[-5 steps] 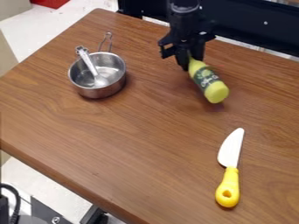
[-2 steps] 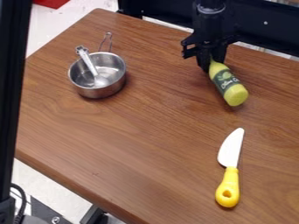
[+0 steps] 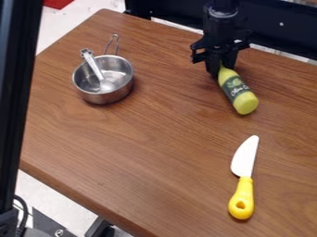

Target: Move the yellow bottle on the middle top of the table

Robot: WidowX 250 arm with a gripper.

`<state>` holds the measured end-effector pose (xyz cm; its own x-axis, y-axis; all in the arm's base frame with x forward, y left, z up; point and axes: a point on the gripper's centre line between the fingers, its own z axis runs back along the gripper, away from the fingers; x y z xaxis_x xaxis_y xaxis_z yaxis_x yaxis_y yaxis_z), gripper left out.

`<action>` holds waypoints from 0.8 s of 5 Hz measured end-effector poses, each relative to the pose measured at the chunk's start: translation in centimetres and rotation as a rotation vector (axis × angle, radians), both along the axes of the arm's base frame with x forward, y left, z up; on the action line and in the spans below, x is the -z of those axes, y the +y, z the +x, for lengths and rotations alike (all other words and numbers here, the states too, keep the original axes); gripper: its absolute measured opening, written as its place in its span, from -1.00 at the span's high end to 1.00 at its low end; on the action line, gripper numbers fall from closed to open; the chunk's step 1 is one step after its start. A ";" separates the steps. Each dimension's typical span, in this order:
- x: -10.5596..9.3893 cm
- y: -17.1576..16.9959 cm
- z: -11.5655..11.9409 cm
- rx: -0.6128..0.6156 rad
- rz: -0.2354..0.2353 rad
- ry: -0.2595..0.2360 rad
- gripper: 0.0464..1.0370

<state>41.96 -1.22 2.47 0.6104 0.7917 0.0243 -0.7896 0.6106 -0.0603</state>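
Near the table's far side, right of centre, the black gripper (image 3: 221,69) is shut on the neck of the yellow bottle (image 3: 238,92). The bottle slants down to the right, its base toward the camera and its dark green label facing up. Its neck end is partly hidden between the fingers. Whether the base touches the wooden table (image 3: 155,152) I cannot tell.
A steel pot (image 3: 104,95) holding a metal spoon (image 3: 94,69) stands at the far left of the table. Toward the front right lies a knife (image 3: 243,185) with a yellow handle. A black upright (image 3: 15,92) crosses the view's left edge.
Gripper and bottle have moved to the right since the first frame, with a slight shift back left at the end. The black upright has come into view at the left.
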 end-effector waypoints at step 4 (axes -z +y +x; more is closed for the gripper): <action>0.1 -0.3 -0.3 0.038 -0.003 0.022 -0.93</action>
